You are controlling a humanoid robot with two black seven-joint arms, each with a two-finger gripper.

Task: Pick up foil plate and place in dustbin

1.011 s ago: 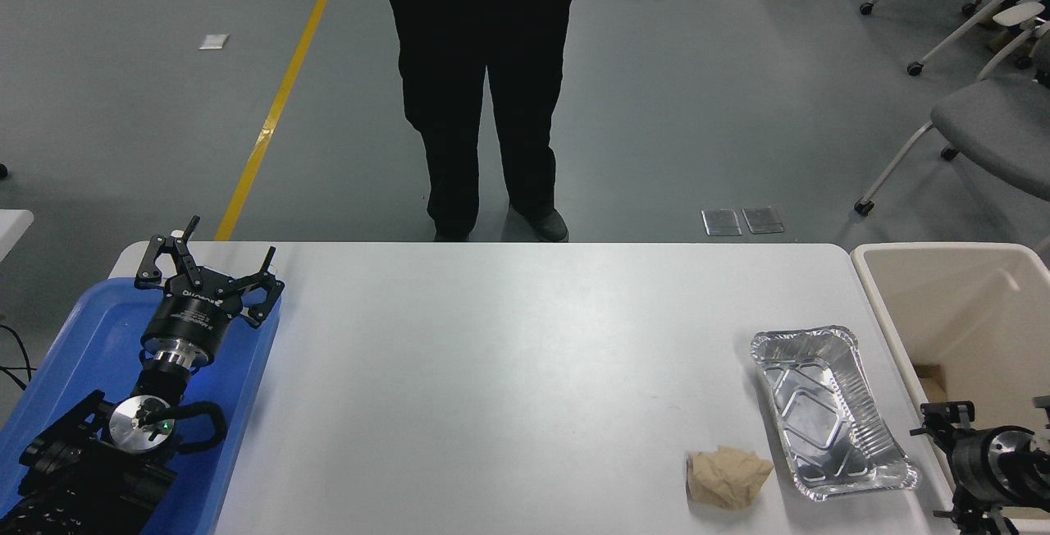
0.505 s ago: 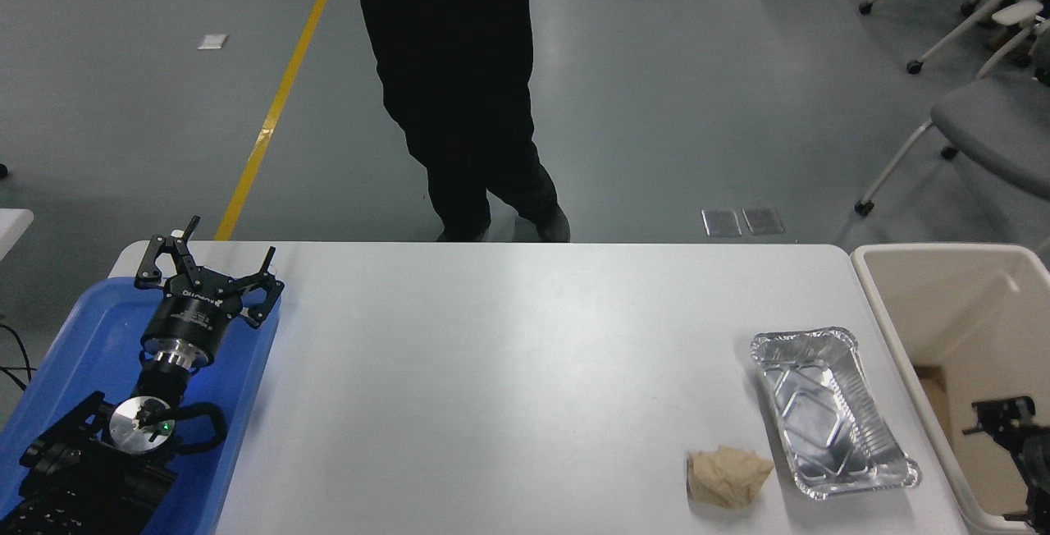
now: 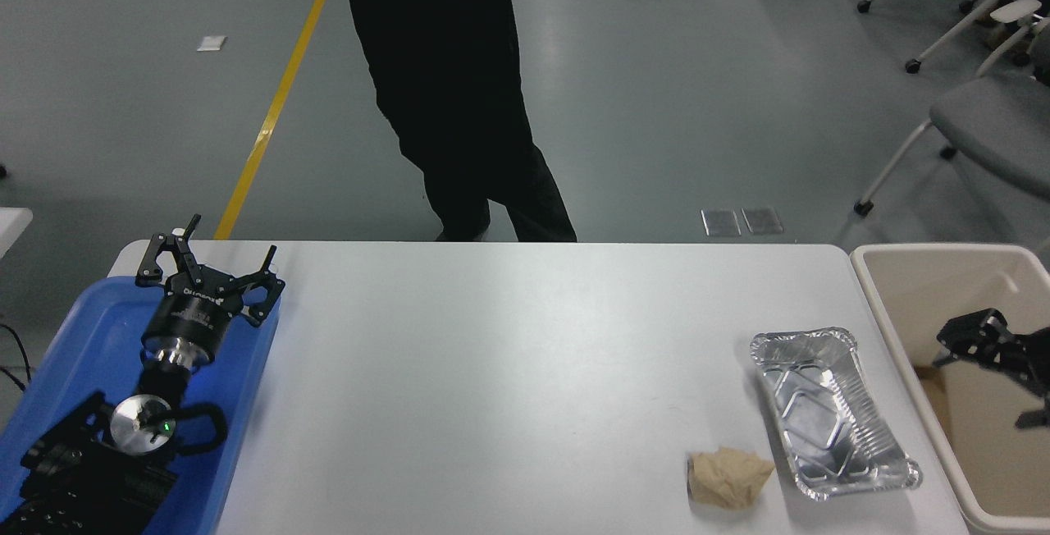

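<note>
Right gripper (image 3: 997, 363) cut off by frame edge over dustbin (image 3: 869, 272); finger spread indeterminate. Left gripper (image 3: 209, 266) spread wide; body lettering possibly illegible. Foil plate (image 3: 830, 412) untouched near table's right edge.

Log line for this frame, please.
right gripper: over dustbin, empty | foil plate: on table, untouched | left gripper: parked over blue tray, open
</note>
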